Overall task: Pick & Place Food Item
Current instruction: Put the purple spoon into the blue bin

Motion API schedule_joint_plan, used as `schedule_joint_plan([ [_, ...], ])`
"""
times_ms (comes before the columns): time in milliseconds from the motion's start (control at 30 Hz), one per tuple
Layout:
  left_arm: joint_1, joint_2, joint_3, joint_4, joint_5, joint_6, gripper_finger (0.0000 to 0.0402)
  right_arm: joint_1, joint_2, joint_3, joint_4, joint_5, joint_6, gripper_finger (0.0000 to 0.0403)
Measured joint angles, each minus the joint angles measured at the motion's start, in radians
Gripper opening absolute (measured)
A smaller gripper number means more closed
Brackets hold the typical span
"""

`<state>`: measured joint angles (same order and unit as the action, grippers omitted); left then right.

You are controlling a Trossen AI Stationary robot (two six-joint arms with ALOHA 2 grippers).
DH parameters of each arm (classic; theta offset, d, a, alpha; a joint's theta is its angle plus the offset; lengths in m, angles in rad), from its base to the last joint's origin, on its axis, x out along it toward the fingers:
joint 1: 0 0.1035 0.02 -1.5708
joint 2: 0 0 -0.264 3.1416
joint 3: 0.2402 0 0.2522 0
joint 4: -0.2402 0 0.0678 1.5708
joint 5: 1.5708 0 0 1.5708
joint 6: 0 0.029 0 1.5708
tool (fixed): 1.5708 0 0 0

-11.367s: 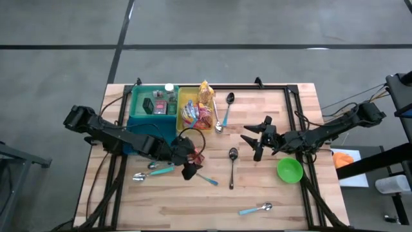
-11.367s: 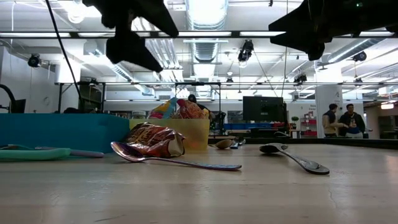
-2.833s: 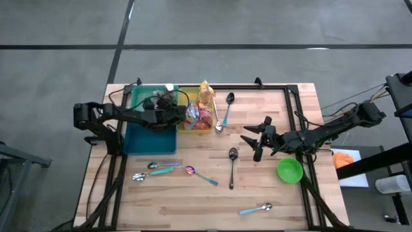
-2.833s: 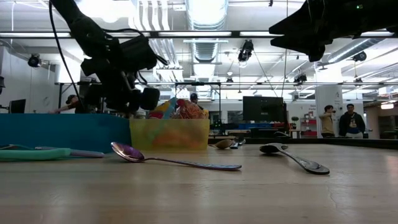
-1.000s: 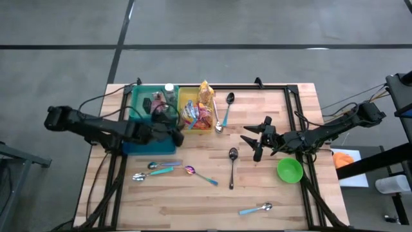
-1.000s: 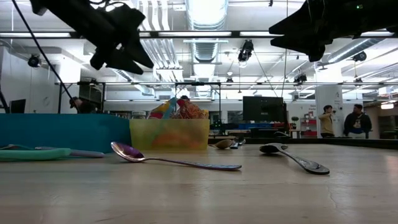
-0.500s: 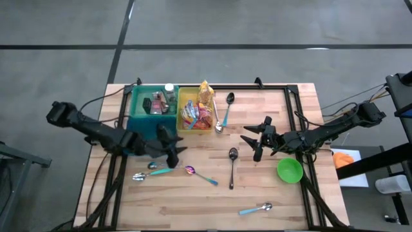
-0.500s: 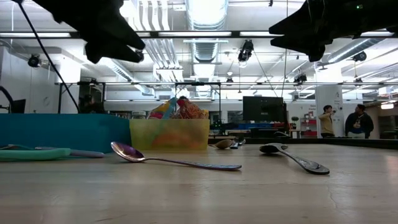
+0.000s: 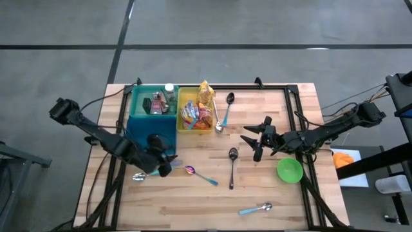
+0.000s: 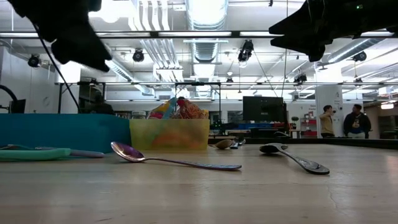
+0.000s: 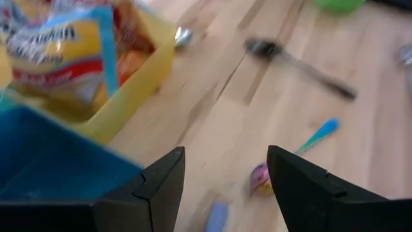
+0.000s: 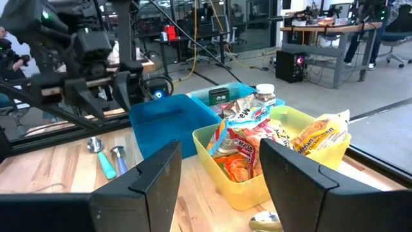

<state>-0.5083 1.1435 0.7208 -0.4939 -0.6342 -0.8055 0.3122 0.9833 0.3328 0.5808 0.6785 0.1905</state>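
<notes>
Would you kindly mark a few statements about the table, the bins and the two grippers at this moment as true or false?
1. The left gripper holds a snack bag. False: its open fingers are empty.
2. The yellow bin contains snack packets. True.
3. The green bowl sits inside the teal bin. False: it rests on the table near the right gripper.
4. The right gripper hangs above the table, holding nothing. True.
5. No spoons lie on the table. False: several do, such as the dark spoon.
</notes>
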Motion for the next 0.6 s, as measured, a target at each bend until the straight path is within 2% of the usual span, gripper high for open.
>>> schedule_joint_plan([
  [100, 0.0, 0.009, -0.001, -0.049, 0.061, -0.003, 0.0223, 0.0, 0.0, 0.0, 0.0, 0.0, 0.0, 0.0206],
  [233, 0.0, 0.01, 0.0, -0.075, 0.266, 0.012, 0.0223, 0.0, 0.0, 0.0, 0.0, 0.0, 0.0, 0.0206],
  [300, -0.003, 0.01, 0.0, -0.085, 0.337, -0.035, 0.0223, 0.0, 0.0, 0.0, 0.0, 0.0, 0.0, 0.0206],
  [467, -0.03, 0.028, -0.005, -0.112, 0.388, -0.234, 0.0223, 0.0, 0.0, 0.0, 0.0, 0.0, 0.0, 0.0206],
  [600, -0.033, 0.037, -0.005, -0.124, 0.45, -0.251, 0.0223, 0.0, 0.0, 0.0, 0.0, 0.0, 0.0, 0.0206],
])
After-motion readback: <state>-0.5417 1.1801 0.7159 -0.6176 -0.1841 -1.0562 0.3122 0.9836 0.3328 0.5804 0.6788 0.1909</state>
